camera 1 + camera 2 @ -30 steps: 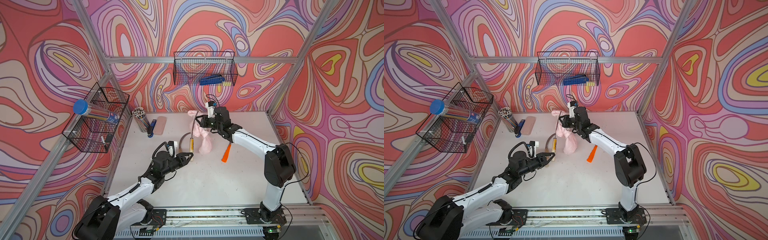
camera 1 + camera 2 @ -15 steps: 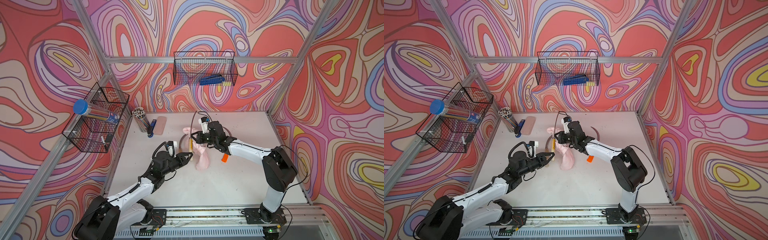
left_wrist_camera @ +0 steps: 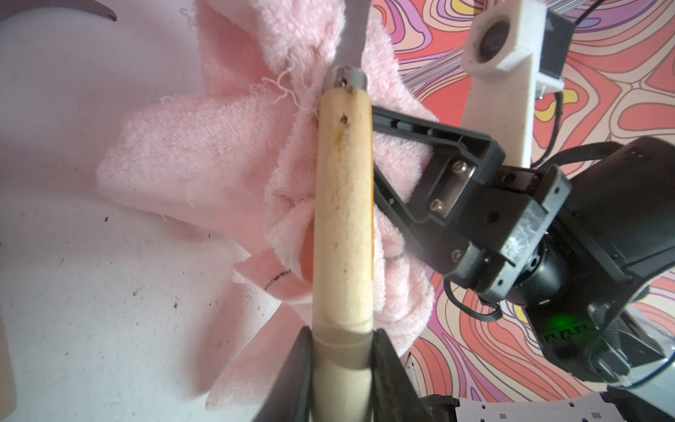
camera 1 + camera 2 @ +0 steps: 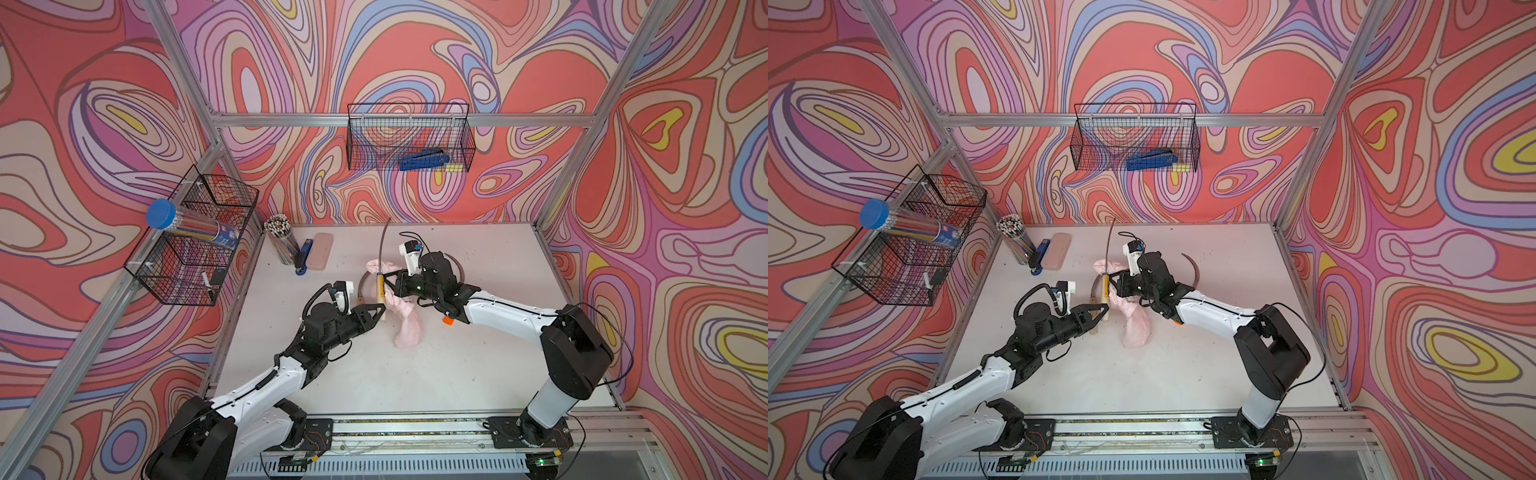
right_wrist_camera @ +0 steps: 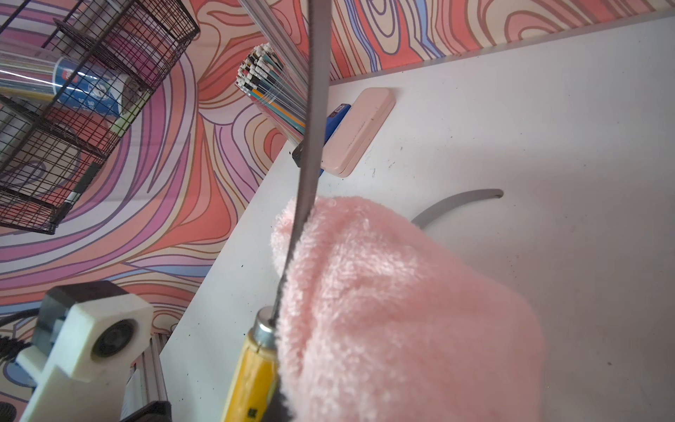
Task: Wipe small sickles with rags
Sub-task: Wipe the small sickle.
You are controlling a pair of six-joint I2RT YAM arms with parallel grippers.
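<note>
left end effector point(image 4: 381, 309) clamping wooden-handled sickle point(image 3: 343, 201) (dark blade), right end effector point(image 4: 395, 283) gripping pink rag point(image 3: 175, 160)

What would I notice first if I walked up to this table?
Probably the sickle held up in the middle of the table, its dark blade raised, with the left pincer clamped on its wooden handle. Next to it, the right pincer presses a fluffy pink rag against the sickle. All around are loud swirly walls.
</note>
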